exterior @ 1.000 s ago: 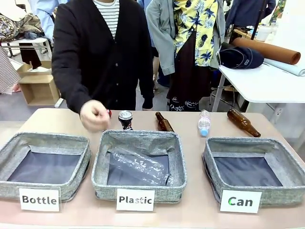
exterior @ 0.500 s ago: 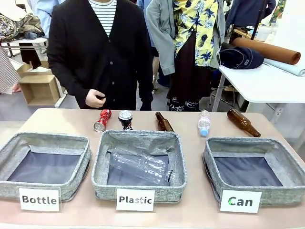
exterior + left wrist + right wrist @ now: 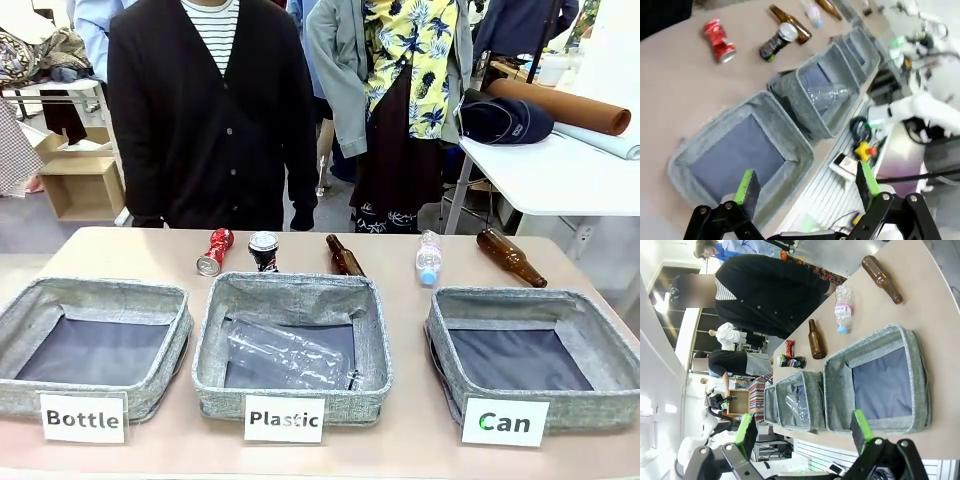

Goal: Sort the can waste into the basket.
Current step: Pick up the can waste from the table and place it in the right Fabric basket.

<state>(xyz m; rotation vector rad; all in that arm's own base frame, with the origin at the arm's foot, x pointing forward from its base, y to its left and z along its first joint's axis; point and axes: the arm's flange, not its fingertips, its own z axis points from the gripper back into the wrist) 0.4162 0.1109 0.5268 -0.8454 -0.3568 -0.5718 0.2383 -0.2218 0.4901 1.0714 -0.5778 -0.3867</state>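
Two cans sit at the far side of the table, behind the baskets. The dented red can (image 3: 214, 251) lies on its side, and the dark can (image 3: 264, 250) with a silver top stands beside it. The grey woven basket labelled "Can" (image 3: 530, 297) is at the right with nothing in it. My left gripper (image 3: 806, 182) is open, high over the near-left basket, with the red can (image 3: 718, 41) and dark can (image 3: 777, 42) far beyond it. My right gripper (image 3: 802, 427) is open above the table's front edge, near the Can basket (image 3: 840, 385). The cans (image 3: 790, 356) lie well beyond it.
The "Plastic" basket (image 3: 290, 290) holds a clear crushed bottle; the "Bottle" basket (image 3: 100, 292) stands left. Two brown glass bottles (image 3: 344, 256) (image 3: 510, 256) and a clear plastic bottle (image 3: 428, 257) lie along the far edge. A person in a black cardigan (image 3: 210, 110) stands behind the table.
The person's hand set the red can down beside the dark can and drew back to their side. The plastic bottle in the middle basket settled slightly.
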